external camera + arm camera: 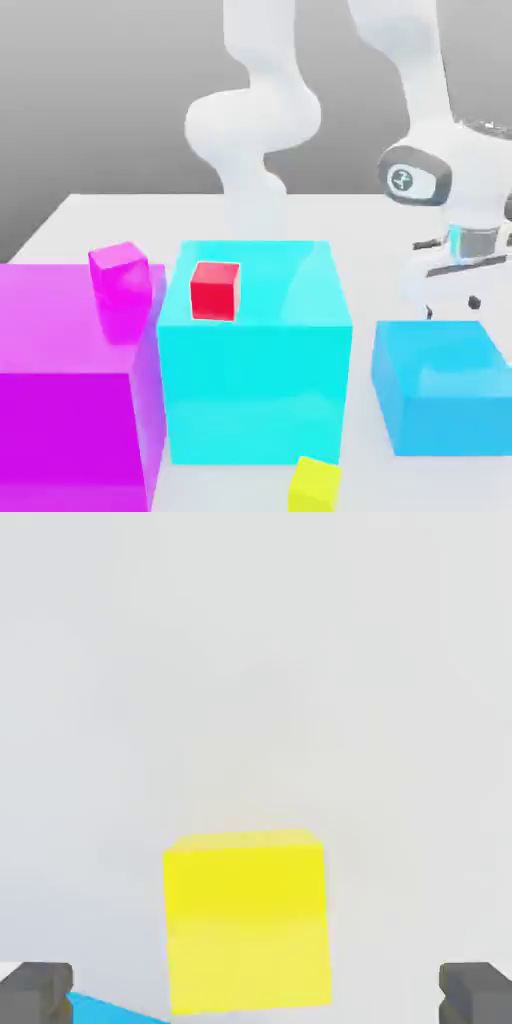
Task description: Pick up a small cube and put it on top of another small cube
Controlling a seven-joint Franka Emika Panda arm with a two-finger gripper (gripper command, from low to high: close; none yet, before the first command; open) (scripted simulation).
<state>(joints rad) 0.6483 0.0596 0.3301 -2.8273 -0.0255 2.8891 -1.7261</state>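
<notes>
A small yellow cube [247,917] lies on the pale table under my hand, between my two dark fingertips [35,992], which stand wide apart on either side without touching it. My gripper [256,994] is open. In the exterior view the gripper [452,303] hangs low at the right, just behind the blue block [440,385], which hides the spot beneath it. Another small yellow cube [315,485] sits on the table at the front, before the cyan block [255,375], far from the gripper.
A small red cube [215,290] rests on the cyan block. A small magenta cube [120,275] sits on the big magenta block [65,400] at the exterior view's left. A sliver of the blue block [110,1009] shows beside one finger. The table [330,215] stretches behind the blocks.
</notes>
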